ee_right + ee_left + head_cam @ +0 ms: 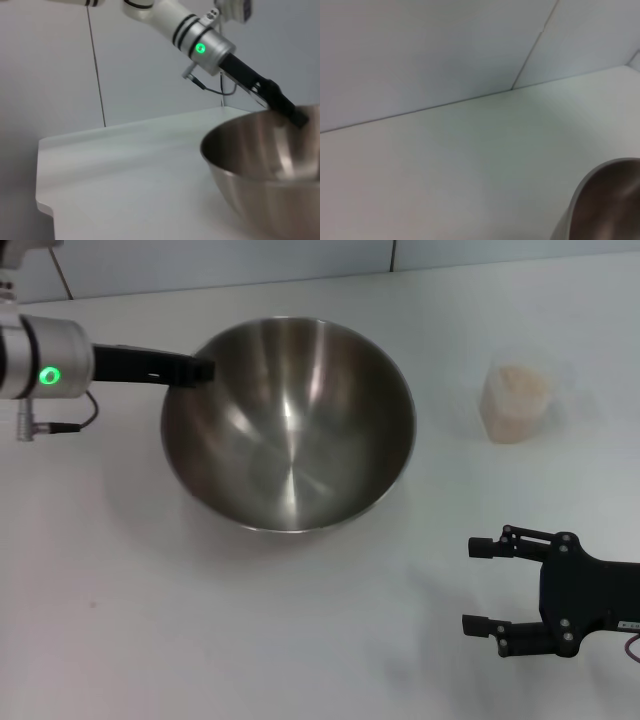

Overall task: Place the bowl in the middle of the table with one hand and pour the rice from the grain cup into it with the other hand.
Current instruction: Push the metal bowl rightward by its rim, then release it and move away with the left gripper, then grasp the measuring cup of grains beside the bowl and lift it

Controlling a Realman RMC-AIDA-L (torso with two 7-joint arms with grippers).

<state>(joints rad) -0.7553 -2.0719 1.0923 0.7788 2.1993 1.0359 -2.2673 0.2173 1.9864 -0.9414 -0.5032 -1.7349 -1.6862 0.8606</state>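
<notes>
No brand or legible writing shows on any item; the only markings are a green indicator light (48, 375) lit on the left arm's wrist and a small white label on the right gripper. Count: one bowl (288, 425), one grain cup (514, 403), two end effectors. The bowl, stainless steel and empty inside, sits on the white tabletop (200, 620) near its middle, slightly toward the robot's left. The left end effector (200, 370) is at the bowl's rim on the far-left side, its black fingers reaching over the edge and clamped on the rim. The left wrist view shows only a portion of the bowl's rim (600, 200) against the tabletop and the wall behind. The grain cup, translucent and filled with off-white rice (516, 385), stands upright on the tabletop to the right of the bowl, well apart from it and untouched. The right end effector (482, 585) hovers low at the near right, fingers spread apart and grasping nothing, pointing toward the bowl, well short of the cup. The right wrist view shows the bowl's outer wall (260, 190) and the left arm (200, 40) descending to its rim.
</notes>
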